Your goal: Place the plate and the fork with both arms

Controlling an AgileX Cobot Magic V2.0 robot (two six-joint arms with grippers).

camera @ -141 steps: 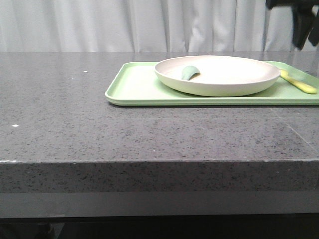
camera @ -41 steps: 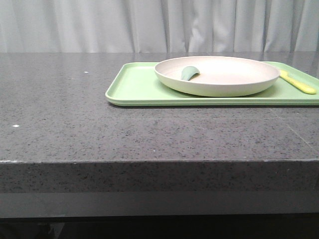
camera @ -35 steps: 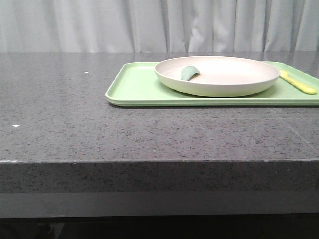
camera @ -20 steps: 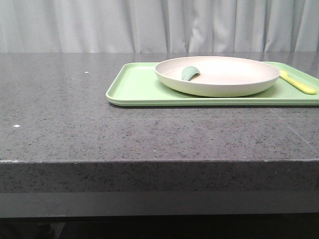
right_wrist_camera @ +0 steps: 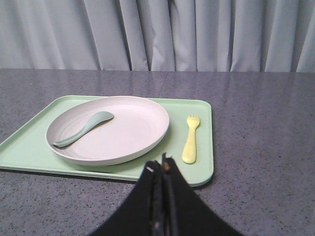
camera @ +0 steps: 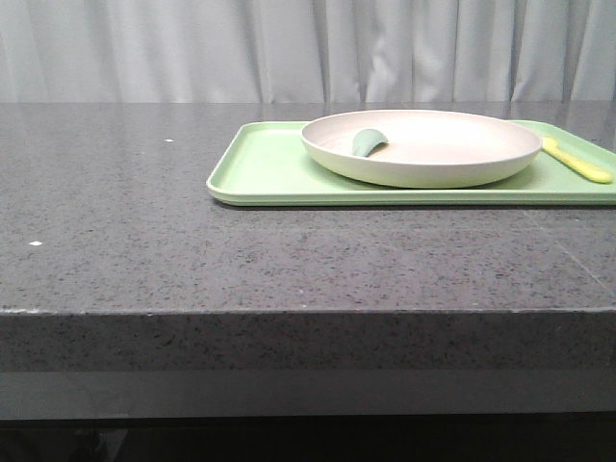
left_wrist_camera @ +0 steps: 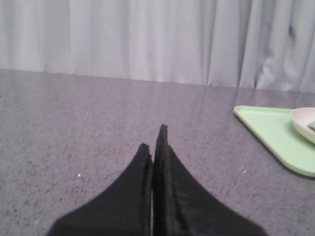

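Plate (camera: 423, 146) sits on the green tray (camera: 260, 173) on the grey counter (camera: 192, 260). Fork (right_wrist_camera: 190, 138) lies flat on the tray just beside the plate; the right wrist view shows its tines, where the front view gives only its yellow handle. A grey-green spoon (right_wrist_camera: 83, 128) rests inside the plate. Neither arm shows in the front view. Left gripper (left_wrist_camera: 153, 140) has its fingers pressed together over bare counter, well apart from the tray. Right gripper (right_wrist_camera: 160, 167) also has its fingers together, near the tray's edge.
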